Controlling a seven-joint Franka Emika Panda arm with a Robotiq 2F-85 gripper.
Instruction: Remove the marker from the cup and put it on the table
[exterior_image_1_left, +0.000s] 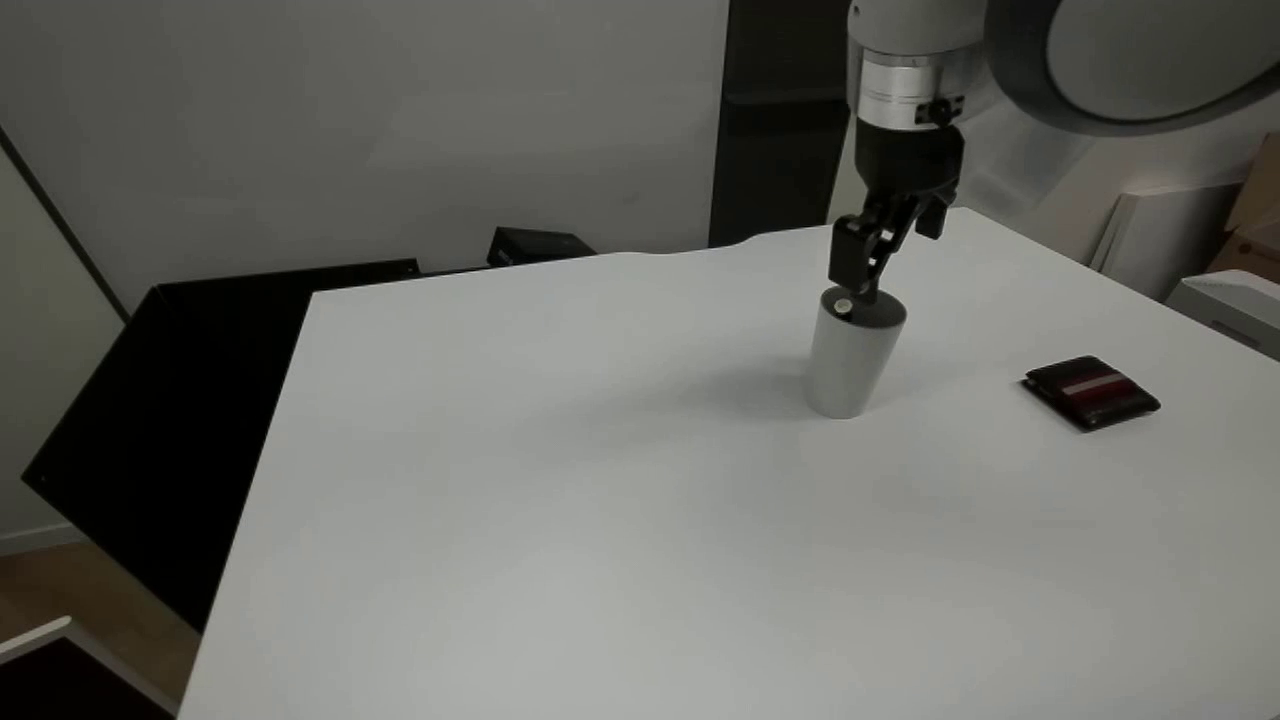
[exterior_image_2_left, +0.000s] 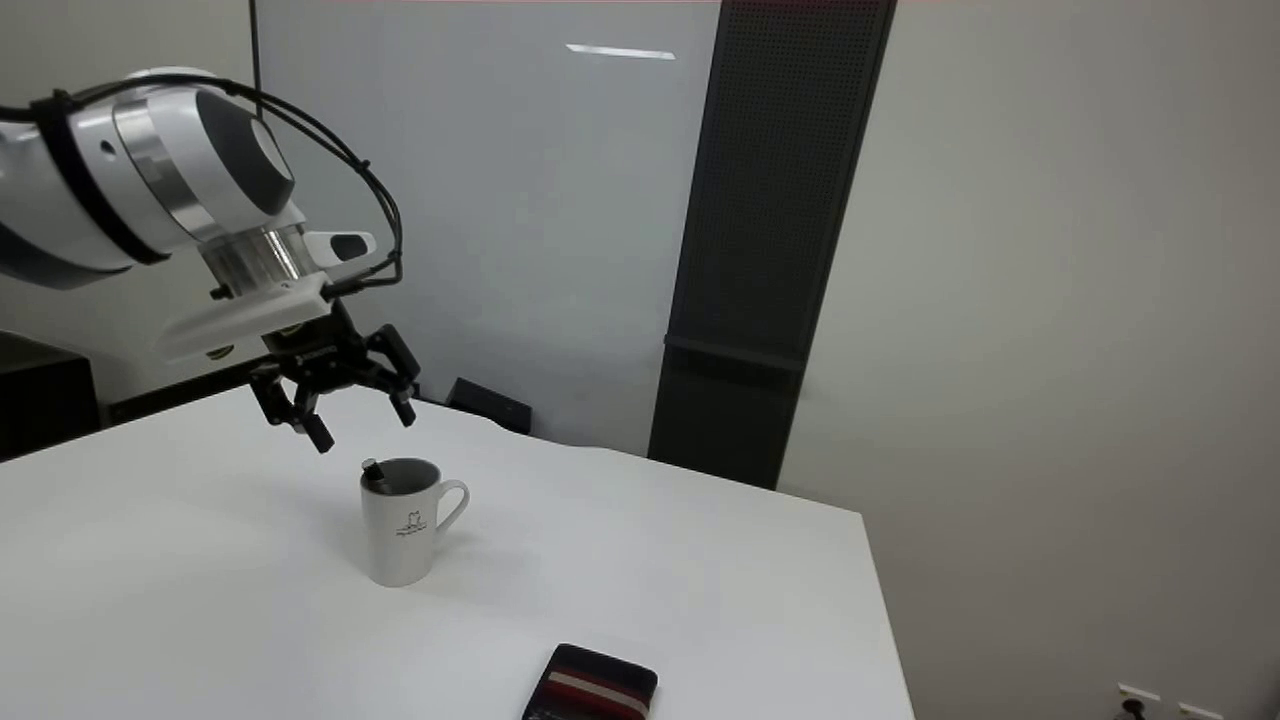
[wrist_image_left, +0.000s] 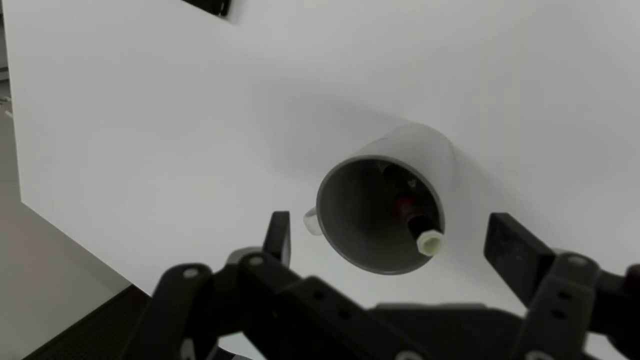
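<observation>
Marker (wrist_image_left: 408, 206) is leaning close to one side inside the cup (exterior_image_2_left: 388, 545), so the wide-spread, empty claw (exterior_image_2_left: 362, 424) may be risking pinching both.

plain pale wall (exterior_image_2_left: 1050, 300) | tall dark perforated panel (exterior_image_2_left: 775, 200) | brown floor (exterior_image_1_left: 95, 595) | low wall socket (exterior_image_2_left: 1140, 696)

Franka Panda arm (exterior_image_2_left: 118, 175): rounded glossy wht shell w/ silver band (exterior_image_2_left: 160, 165), dk-gry cap (exterior_image_2_left: 240, 160), blk strap (exterior_image_2_left: 92, 185) wrapped round, in an exterior view. Blk cables (exterior_image_2_left: 364, 167), thin, curved, tied tog. Shiny metal collar (exterior_image_2_left: 258, 262); wht lug (exterior_image_2_left: 320, 250) w/ dk oval; flat wht plate (exterior_image_2_left: 250, 315). Also in an exterior view: lt-gry round joint cover (exterior_image_1_left: 1160, 55), wide dk-gry ring (exterior_image_1_left: 1018, 70) around it. Robotiq gripper (exterior_image_2_left: 362, 423): all blk, jointed links (wrist_image_left: 542, 320) w/ sm. rd holes, pale screw heads (wrist_image_left: 256, 260); fingertips (wrist_image_left: 515, 255) blocky, rectangular.
</observation>
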